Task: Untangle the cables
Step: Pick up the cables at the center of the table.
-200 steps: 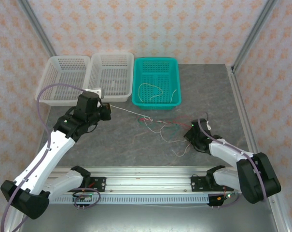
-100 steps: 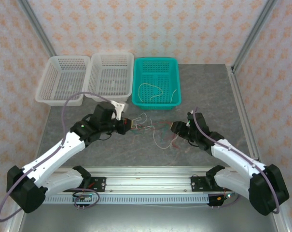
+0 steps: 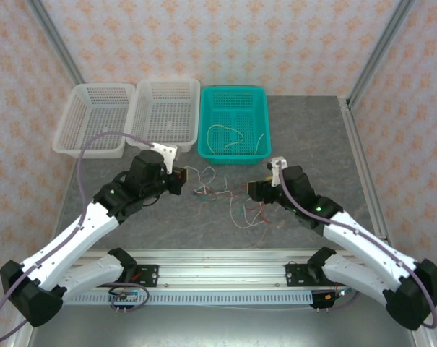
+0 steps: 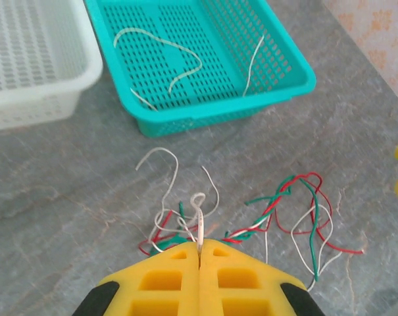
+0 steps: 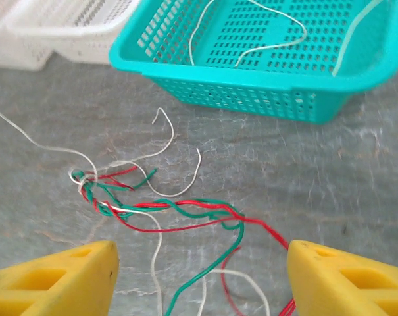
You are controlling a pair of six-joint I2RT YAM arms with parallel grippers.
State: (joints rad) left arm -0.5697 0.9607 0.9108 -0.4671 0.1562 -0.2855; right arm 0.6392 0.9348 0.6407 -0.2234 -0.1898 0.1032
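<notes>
Left gripper (image 4: 200,249) is pinching a cream-white wire (image 4: 200,227) at nine o'clock of the tangled cables (image 3: 217,192) mid-table. Right gripper (image 5: 200,257) is gaping wide at three o'clock, apparently gripping nothing.

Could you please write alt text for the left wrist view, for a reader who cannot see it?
The left gripper, yellow fingers shut, pinches a looped cream-white wire at the near edge of a tangle of red, green and white cables on the grey table. Beyond stands a teal basket holding loose white wires, with a white basket at upper left.
</notes>
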